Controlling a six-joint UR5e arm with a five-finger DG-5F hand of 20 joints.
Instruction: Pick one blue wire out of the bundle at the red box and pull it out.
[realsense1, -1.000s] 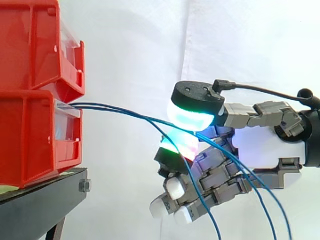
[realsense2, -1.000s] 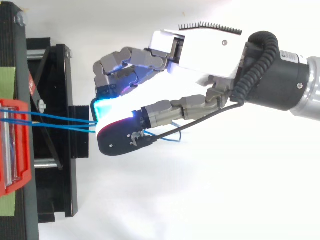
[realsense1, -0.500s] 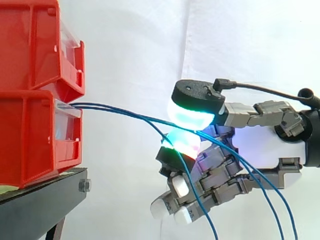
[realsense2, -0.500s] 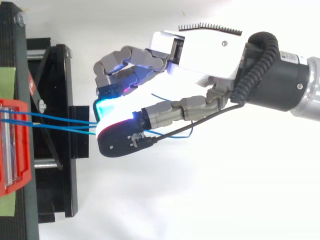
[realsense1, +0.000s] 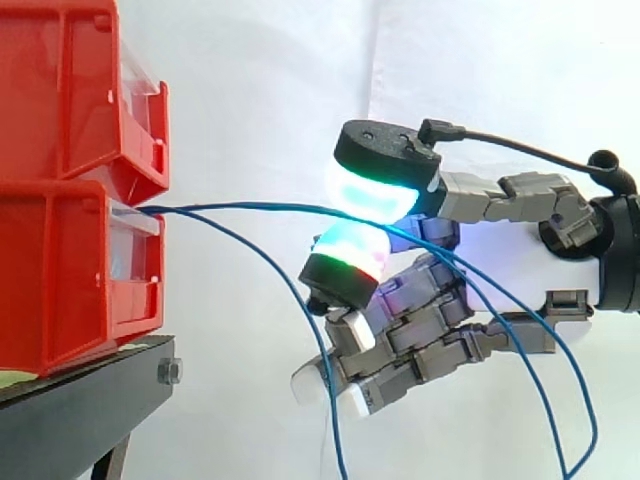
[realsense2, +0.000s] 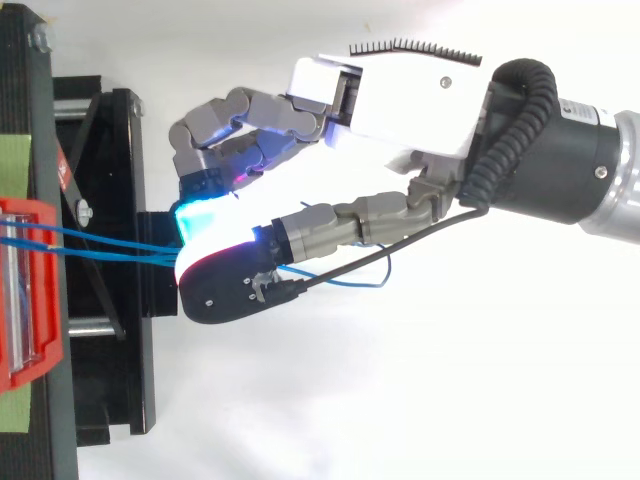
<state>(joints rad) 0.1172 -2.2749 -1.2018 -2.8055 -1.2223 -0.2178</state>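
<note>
**Hand** (realsense1: 540, 275) closed on two blue wires (realsense1: 250, 208) — pinched, by the look of it, between the glowing thumb pad (realsense1: 372, 190) above and a fingertip pad (realsense1: 345, 258) below, with the other fingers curled underneath. Wires traced from the mouth of the lower red box (realsense1: 60, 270), nearly level across the gap to the hand, then trailing past the palm in a slack loop. Third blue wire (realsense1: 275, 300) from the same mouth, clear of the pads, sagging steeply toward the lower edge.

**Step, as judged:** two wires gripped together, extraction not yet done — far ends lodged in the box.

**Next move, as judged:** a straight draw away from the box along the wires' own line, pinch kept firm, slack neighbour left behind.

**Setting:** upper red bin (realsense1: 60, 90) stacked on the box, both carried on a black stand (realsense1: 80, 410), with a plain white curtain (realsense1: 260, 80) behind.
</note>
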